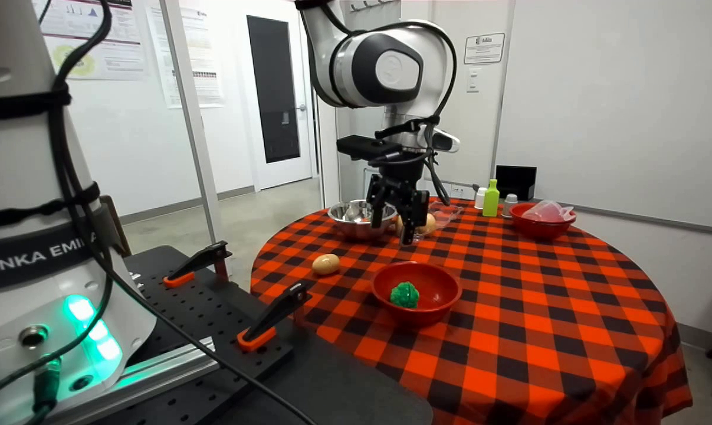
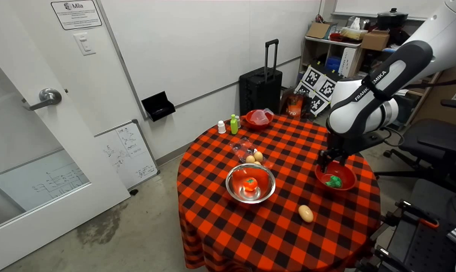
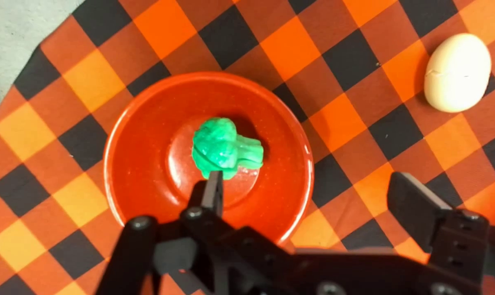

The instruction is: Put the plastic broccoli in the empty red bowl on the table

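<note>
Small bright green lumpy plastic broccoli (image 3: 220,145): it is lying on its side inside the wide, glossy, plain red round bowl (image 3: 138,123), approx. in the middle; in wrist view its stem is pointing to the right.
Round table (image 1: 568,283): it is wearing a red-and-black checkered cloth (image 2: 212,223); the bowl w/ broccoli is standing upright on it.
My black two-finger claw (image 3: 306,177): I am holding it spread, higher than the bowl; the fingers (image 3: 411,209) are standing well apart, and betw. them bowl and cloth are showing. In an exterior view some space is showing betw. fingertips and broccoli.
Loose smooth beige egg (image 2: 305,214): it is lying on the cloth near the bowl, apart from it.
Shiny silver metal bowl (image 1: 361,230): it is standing on the cloth too, w/ a round red tomato (image 2: 250,184) sitting inside.
Clear plastic egg carton (image 2: 246,145): it is lying just beside the metal bowl; some beige eggs (image 2: 258,155) are sitting in or on it, I'm not seeing which.
Other round red bowl (image 1: 538,229): it is standing near the table edge, w/ a translucent plastic piece (image 1: 547,211) resting in it.
Yellow-green bottle (image 1: 490,199): it is standing upright betw. 2 small pale containers (image 1: 509,205).
</note>
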You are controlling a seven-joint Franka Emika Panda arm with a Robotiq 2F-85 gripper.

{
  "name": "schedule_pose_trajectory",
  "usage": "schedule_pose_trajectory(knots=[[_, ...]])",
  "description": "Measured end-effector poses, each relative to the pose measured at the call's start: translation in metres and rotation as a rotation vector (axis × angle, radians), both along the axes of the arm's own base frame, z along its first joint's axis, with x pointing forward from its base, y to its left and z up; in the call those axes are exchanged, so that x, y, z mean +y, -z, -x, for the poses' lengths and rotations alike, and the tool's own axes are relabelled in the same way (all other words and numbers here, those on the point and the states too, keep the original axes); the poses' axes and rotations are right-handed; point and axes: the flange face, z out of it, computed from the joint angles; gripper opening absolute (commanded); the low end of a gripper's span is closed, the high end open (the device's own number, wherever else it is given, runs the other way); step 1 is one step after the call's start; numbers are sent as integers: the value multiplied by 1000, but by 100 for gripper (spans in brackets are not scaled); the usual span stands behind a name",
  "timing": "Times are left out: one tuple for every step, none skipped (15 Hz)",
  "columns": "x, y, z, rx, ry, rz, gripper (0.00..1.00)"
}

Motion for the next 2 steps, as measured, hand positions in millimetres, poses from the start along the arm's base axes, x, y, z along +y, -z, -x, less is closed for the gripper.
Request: schedule_pose_trajectory(knots=[[0, 0, 0, 1, 0, 0, 100], [0, 0, 0, 1, 0, 0, 100]])
